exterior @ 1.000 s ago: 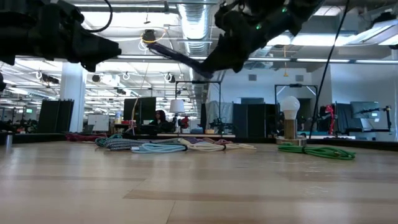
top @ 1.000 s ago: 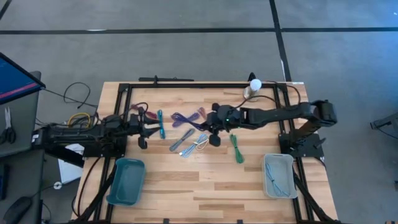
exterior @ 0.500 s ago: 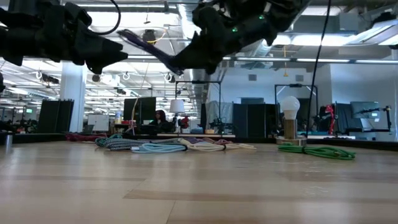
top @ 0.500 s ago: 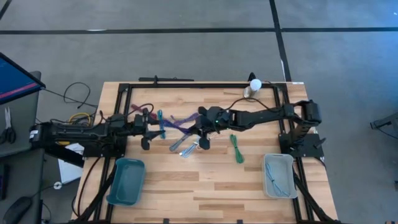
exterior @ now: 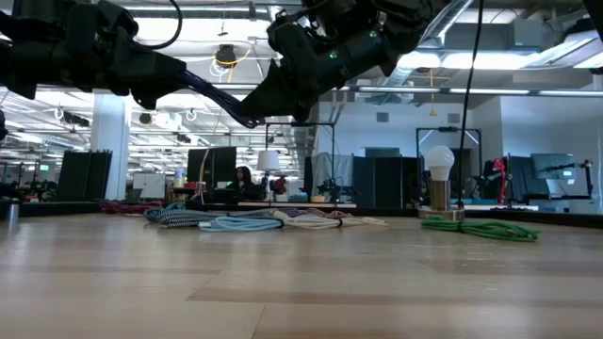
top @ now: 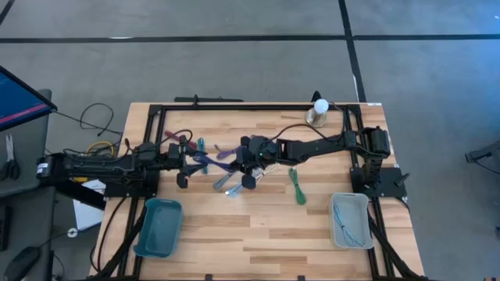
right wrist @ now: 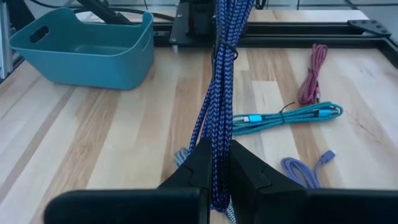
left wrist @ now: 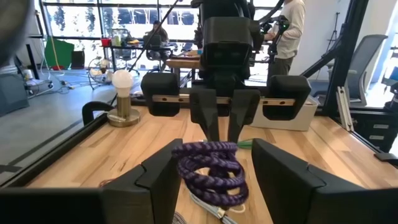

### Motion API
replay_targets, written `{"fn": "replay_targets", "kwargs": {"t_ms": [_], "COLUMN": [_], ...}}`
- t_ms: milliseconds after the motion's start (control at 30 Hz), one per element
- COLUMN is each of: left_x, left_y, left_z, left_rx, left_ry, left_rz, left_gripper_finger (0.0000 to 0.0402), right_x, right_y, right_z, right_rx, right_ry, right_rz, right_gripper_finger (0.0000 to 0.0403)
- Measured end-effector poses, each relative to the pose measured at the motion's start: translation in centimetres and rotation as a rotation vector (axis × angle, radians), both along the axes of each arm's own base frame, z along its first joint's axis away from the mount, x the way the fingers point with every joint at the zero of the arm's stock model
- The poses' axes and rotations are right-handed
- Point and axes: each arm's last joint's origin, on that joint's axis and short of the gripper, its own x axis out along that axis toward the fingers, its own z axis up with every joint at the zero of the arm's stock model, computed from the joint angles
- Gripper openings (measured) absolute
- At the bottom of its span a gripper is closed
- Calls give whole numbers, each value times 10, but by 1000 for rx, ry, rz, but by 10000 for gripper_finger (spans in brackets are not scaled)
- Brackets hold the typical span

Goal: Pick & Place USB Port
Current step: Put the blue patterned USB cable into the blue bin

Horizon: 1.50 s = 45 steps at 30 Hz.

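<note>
So the right pincer (top: 248, 156) has carried the purple cable (left wrist: 211, 171), pinched tight, leftward to centre-left of the high view, right between the left pincer's (left wrist: 211, 177) wide-open fingers — looks like a handoff.

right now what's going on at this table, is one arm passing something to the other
It looks like a handover. The right gripper is shut on a coiled purple cable and holds it in the air above the table's middle. The left gripper is open, its fingers on either side of the coil but not yet closed. Other cables lie on the wood, with a teal bin near the left arm and a grey bin near the right.
</note>
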Motion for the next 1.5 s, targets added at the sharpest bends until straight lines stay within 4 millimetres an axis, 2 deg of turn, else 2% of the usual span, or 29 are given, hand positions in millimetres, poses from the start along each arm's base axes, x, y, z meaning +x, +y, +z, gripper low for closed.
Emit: {"fn": "replay_targets", "kwargs": {"t_ms": [167, 600, 767, 967, 1333, 1500], "left_x": [0, 0, 0, 0, -1, 0], "left_y": [0, 0, 0, 0, 0, 0], "left_z": [0, 0, 0, 1, 5, 4], "left_rx": [3, 34, 37, 38, 44, 58], "left_ry": [-3, -1, -2, -9, -25, -19], "left_rz": [1, 3, 4, 7, 6, 8], "left_gripper_finger": [162, 31, 28, 27, 19, 19], "right_x": [0, 0, 0, -6, -51, -69], "right_y": [0, 0, 0, -3, -5, -3], "right_z": [0, 0, 0, 11, 65, 79], "right_rx": [0, -2, -1, -1, -17, -14], "right_ry": [0, -1, -1, 5, 93, 135], "right_rz": [0, -3, -3, -10, -12, -11], "right_gripper_finger": [18, 18, 22, 68, 88, 129]}}
